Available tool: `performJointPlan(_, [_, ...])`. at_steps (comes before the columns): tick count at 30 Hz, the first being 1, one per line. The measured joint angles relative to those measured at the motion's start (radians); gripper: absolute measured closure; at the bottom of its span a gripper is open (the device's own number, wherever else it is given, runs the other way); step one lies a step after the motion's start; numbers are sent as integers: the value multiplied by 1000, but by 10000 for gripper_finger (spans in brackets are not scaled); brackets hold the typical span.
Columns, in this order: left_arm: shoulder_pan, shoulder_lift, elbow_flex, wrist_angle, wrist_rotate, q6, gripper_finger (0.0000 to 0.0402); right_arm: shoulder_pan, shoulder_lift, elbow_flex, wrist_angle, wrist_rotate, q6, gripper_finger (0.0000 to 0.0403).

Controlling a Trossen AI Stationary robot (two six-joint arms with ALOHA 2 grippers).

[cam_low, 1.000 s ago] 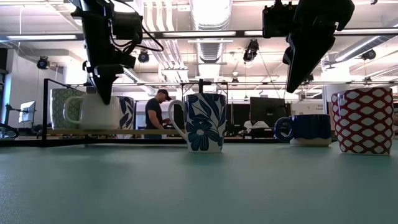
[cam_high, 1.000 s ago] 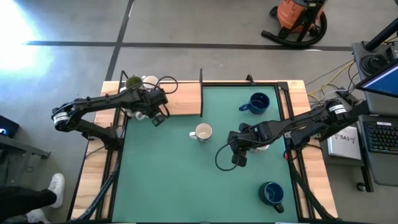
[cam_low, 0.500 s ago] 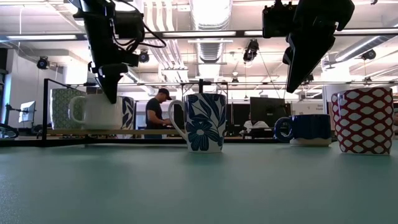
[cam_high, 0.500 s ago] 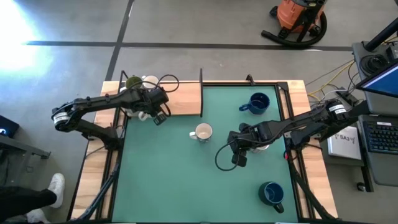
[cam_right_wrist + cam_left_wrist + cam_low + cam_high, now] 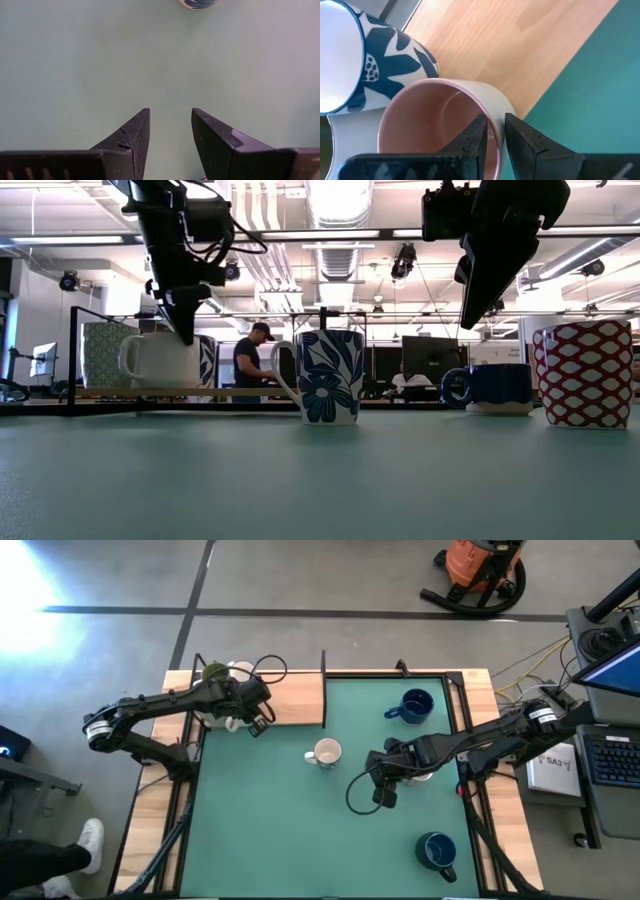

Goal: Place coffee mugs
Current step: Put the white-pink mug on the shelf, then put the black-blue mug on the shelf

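Here the green mat (image 5: 290,830) is the landmark; off its far left corner lies the wooden shelf (image 5: 296,698); there the left gripper (image 5: 494,131) pinches the rim of a white mug with a pink inside (image 5: 440,125), beside a blue-leaf mug (image 5: 395,60); above the mat's middle the right gripper (image 5: 170,131) hangs open, holding nothing; another leaf-patterned mug (image 5: 327,376) stands mid-mat.
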Motion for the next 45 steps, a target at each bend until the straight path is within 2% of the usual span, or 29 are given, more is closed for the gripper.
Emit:
performJointPlan(9, [0, -9, 0, -8, -1, 7, 355, 0, 0, 0, 0, 0, -1, 268])
performJointPlan(15, [-4, -28, 82, -33, 3, -4, 355, 0, 0, 0, -1, 0, -7, 268])
performJointPlan(22, [-73, -26, 150, -26, 92, -57, 355, 0, 0, 0, -58, -3, 77, 268])
performJointPlan(27, [-190, -26, 135, 42, 142, -116, 355, 15, -3, 0, -138, -60, 191, 268])
performJointPlan(35, [-458, -25, 78, 321, 142, -152, 355, 69, -5, 5, -220, -61, 327, 268])
performJointPlan(45, [-746, 42, 75, 557, 125, -149, 354, 134, -7, 51, -226, -63, 385, 268])
